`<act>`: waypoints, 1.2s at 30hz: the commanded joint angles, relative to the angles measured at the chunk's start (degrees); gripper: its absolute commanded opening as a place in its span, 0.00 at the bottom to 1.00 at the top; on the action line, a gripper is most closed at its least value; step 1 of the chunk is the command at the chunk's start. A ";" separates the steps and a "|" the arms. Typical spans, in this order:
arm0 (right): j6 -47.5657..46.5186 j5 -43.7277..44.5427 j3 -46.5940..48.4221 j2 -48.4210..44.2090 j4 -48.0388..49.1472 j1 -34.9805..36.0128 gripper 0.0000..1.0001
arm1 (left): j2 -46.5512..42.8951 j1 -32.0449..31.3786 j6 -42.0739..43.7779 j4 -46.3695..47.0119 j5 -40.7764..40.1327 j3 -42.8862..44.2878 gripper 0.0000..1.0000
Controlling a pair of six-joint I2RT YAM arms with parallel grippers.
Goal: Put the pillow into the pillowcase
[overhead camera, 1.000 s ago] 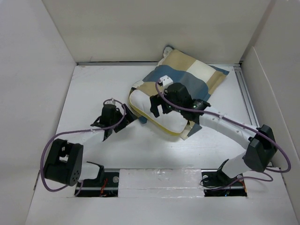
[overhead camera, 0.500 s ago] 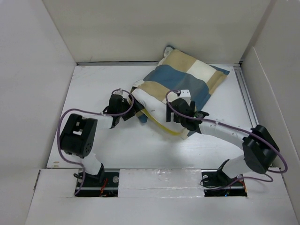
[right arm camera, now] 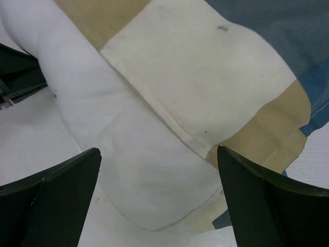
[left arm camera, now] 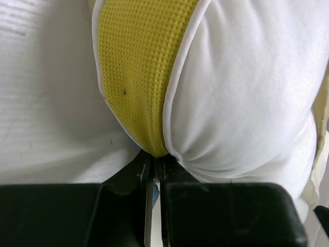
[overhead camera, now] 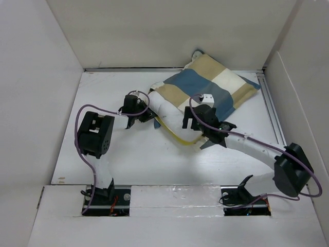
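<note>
The pillow [overhead camera: 167,114] lies on the surface [overhead camera: 118,154] mostly inside the pillowcase [overhead camera: 205,85]. Only its near-left end shows, past the hem [right arm camera: 169,126] of the open mouth. The two together run on a slant from near-left to far-right, with the mouth facing near-left.

The left tool [overhead camera: 146,114] sits right at that exposed end, and the covered part of the pillow lies away from it along the slant, toward the far-right corner. In the left wrist view the left tool [left arm camera: 154,164] is closed, pinching the pillow [left arm camera: 241,92] where its yellow edge [left arm camera: 139,67] comes to a corner. The left arm is therefore the nearer one for driving the last part in, and the push likely has to follow that long axis.

The right tool [overhead camera: 191,122] hangs over the near side of the mouth. Its wrist view shows the right tool [right arm camera: 159,172] spread wide and holding nothing, with hem and white cloth between its fingers.

Compared with a second earlier, less white shows outside the cover. The whole bundle has slid toward the far-right, and the left tool has followed it forward. The right tool has moved to the right and lower down over the mouth.
</note>
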 commanded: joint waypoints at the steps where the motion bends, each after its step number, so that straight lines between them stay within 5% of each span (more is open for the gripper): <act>1: -1.55 -2.82 -0.30 -5.97 1.31 -0.36 1.00 | -7.34 0.14 4.46 -6.40 -2.24 0.06 0.00; 6: -5.17 -7.57 0.47 -12.92 0.62 4.46 1.00 | -29.37 -2.56 7.98 -17.71 -9.41 0.92 0.00; 10: 2.02 -0.91 1.19 -14.06 -7.56 3.95 1.00 | -41.62 -5.57 7.56 -24.34 -14.72 -0.64 0.00; 16: 8.98 1.14 -4.70 -15.47 -6.00 -7.12 1.00 | -57.70 -5.57 2.63 -25.57 -9.81 -21.02 0.00; 20: 7.05 -3.43 -4.09 -11.37 -3.27 -16.43 1.00 | -69.45 -5.57 3.41 -37.50 -9.10 -25.00 0.98; 24: 7.05 -5.63 -1.72 -2.42 -1.78 -24.43 1.00 | -80.21 -10.92 2.18 -47.09 -17.32 -16.94 1.00; 28: 7.05 -12.57 2.93 7.36 4.11 -27.60 1.00 | -73.31 -10.93 5.69 -53.71 -28.92 -4.27 1.00; 31: 8.18 -10.39 9.61 13.68 4.12 -28.14 1.00 | -61.63 -9.80 5.17 -43.81 -34.82 -1.71 1.00; 33: 9.24 -9.24 14.16 16.07 3.50 -29.36 1.00 | -52.42 -7.34 6.65 -30.42 -31.45 0.03 1.00; 36: 9.25 -9.24 19.61 20.20 2.28 -29.98 1.00 | -28.26 -4.60 10.61 -22.71 -26.06 10.63 1.00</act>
